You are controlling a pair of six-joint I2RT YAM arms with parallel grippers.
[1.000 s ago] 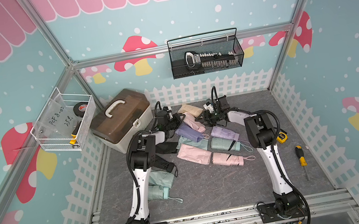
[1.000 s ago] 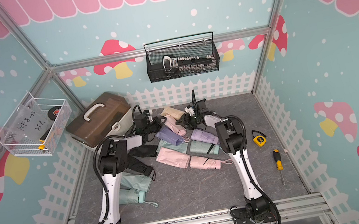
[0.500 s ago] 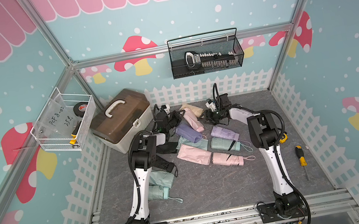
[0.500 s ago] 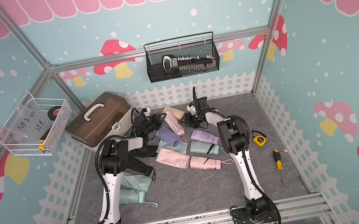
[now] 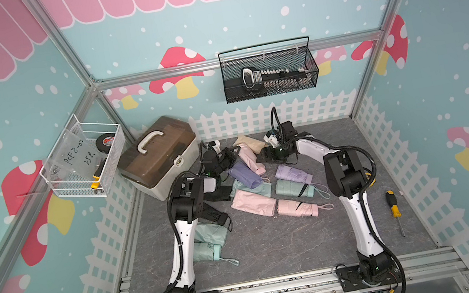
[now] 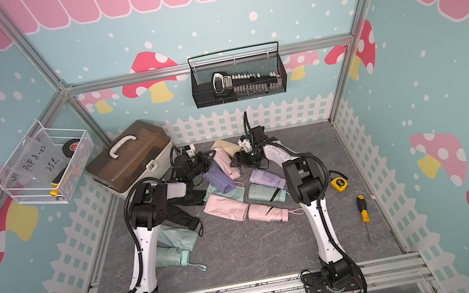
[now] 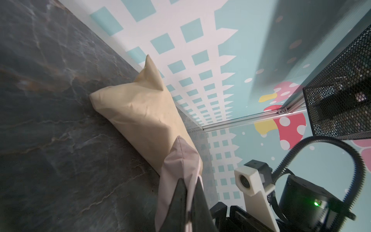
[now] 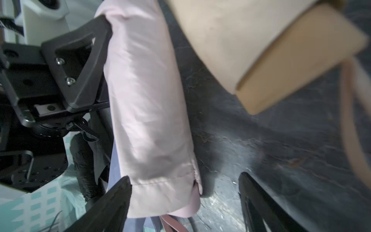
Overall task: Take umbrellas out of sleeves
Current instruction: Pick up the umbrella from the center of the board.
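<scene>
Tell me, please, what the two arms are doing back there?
The left gripper is shut on the closed end of the pink sleeve. The right gripper is open at the sleeve's mouth, where the umbrella's handle peeks out; it is not yet pulled free. A cream sleeve, also full, lies beside it.

Smooth, faintly shiny cloth forms the pink sleeve (image 8: pixel 148 100), matt creased cloth the cream sleeve (image 7: pixel 140 112), the table (image 7: pixel 50 120) has a dark, matt, stone-veined surface, the wall basket (image 5: pixel 233 70) is black metal mesh, and the toolbox lid (image 5: pixel 172 151) is glossy brown translucent plastic.
</scene>
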